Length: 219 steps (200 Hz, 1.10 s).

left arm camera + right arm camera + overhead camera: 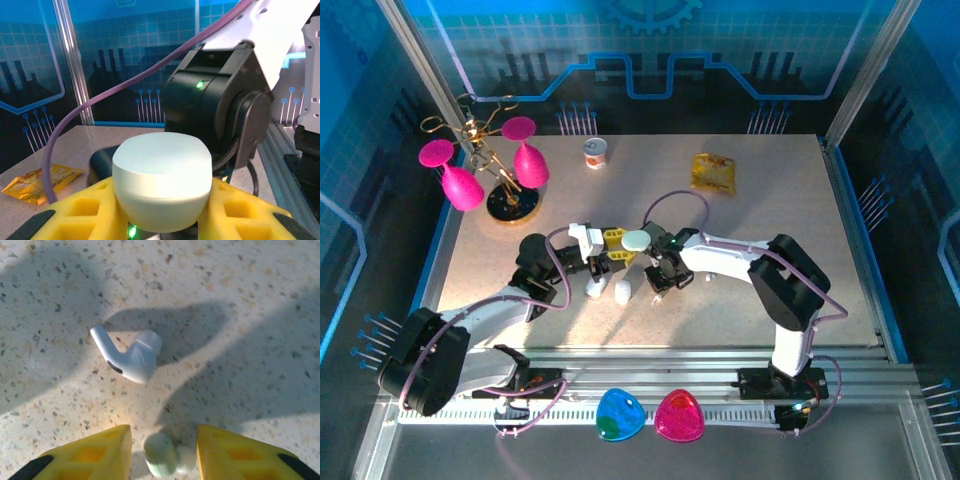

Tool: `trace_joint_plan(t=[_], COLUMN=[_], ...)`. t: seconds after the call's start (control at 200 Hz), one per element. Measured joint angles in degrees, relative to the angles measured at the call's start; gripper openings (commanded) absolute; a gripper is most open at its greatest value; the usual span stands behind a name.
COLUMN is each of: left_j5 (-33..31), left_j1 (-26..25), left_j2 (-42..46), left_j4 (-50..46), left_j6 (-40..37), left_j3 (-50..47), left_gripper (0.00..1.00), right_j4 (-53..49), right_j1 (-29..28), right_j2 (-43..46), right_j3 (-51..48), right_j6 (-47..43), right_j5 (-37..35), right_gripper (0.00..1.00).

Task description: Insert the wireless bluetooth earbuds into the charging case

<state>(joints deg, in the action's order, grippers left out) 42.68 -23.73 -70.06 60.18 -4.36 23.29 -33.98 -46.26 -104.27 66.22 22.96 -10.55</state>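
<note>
My left gripper is shut on a pale-green charging case, held between its yellow fingers with the lid closed. From above, this case sits at the table's middle in the left gripper. My right gripper points down just right of it. Its yellow fingers stand apart around a small pale-green earbud with a gap on each side. A white earbud with a short stem lies on the table a little beyond the right gripper.
Two white rounded cases lie below the grippers. A stand with pink glasses, a small can and a yellow packet are at the back. The right arm's black wrist is close behind the held case.
</note>
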Motion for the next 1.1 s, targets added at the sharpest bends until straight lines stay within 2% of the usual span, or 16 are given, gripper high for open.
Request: trace_joint_plan(t=[0.215,0.37,0.46,0.59,0.72,0.92,1.096], left_j5=[-0.44,-0.39,-0.37,0.26,1.62,3.67,4.94], left_j1=[0.81,1.11,1.14,1.16,1.18,1.18,1.18], left_j2=[-0.39,-0.5,-0.61,-1.14,-1.31,-1.42,-1.4], left_j4=[-1.64,-2.71,-2.89,-2.93,-2.89,-1.84,-1.62], left_j6=[1.49,2.49,2.99,3.43,4.5,5.79,5.95], left_j3=[0.02,0.04,0.24,0.72,1.25,1.42,1.42], left_gripper=[0.19,0.19,0.19,0.19,0.19,0.19,0.19], right_j4=[7.28,13.97,17.42,23.26,27.74,29.81,29.86], right_j1=[1.79,4.15,4.72,4.72,4.72,5.27,8.79], right_j2=[16.72,31.67,38.12,43.54,44.13,41.13,40.87], right_j3=[-10.97,-17.29,-18.62,-18.67,-18.53,-17.88,-17.86], right_j6=[-2.78,-6.95,-10.16,-13.07,-14.29,-14.6,-11.61], right_j5=[1.86,8.83,13.9,21.38,25.86,26.38,25.81], right_gripper=[0.62,0.8,0.86,0.89,0.9,0.86,0.84])
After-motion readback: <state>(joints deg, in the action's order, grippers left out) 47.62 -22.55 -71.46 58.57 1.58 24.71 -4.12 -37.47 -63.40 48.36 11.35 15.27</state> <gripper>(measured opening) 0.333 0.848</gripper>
